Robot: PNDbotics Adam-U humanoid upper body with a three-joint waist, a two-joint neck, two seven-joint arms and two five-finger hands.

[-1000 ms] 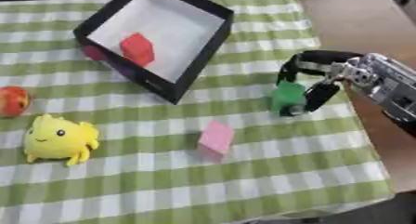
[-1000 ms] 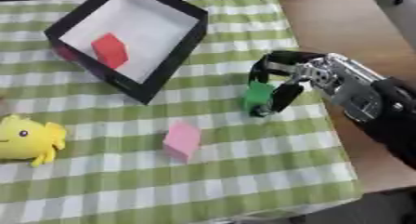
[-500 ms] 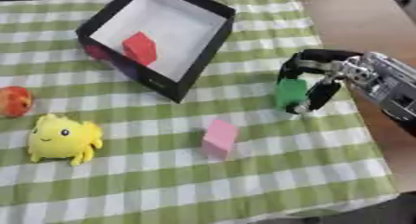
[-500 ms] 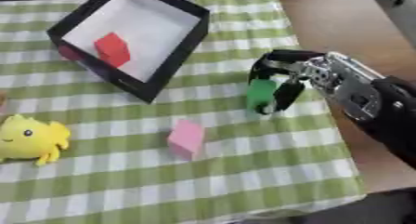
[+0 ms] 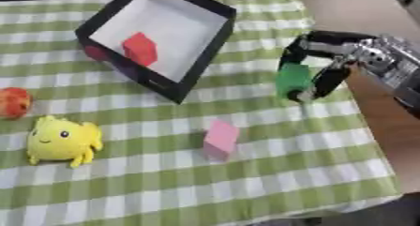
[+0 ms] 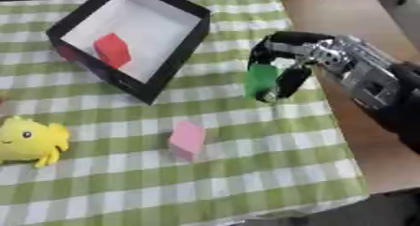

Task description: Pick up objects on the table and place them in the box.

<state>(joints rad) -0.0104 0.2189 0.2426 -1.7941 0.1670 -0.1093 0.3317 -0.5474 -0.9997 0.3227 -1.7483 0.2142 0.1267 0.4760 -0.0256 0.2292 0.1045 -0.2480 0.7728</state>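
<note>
One object in hand: the small green rectangular block, pinched between the curled fingers and thumb of the robot's right hand, black with silver joints.
Landmark: the black-walled, white-floored open box, standing tilted on the green-and-white checked tablecloth.
Block position: to the right of the box, well apart from its near corner; it has cleared the cloth.
Already inside the box: a red cube-like block, lying on the white floor.
Outside the box: a pink block below the near corner; a yellow plush toy and a red-orange round fruit-like object to the lower left.
Left hand: not visible.
Step in hand: judged to be the pick-up of the green block.
Next move calls for: a lift high enough to pass the box wall, travel leftward over the white floor, then release.
</note>
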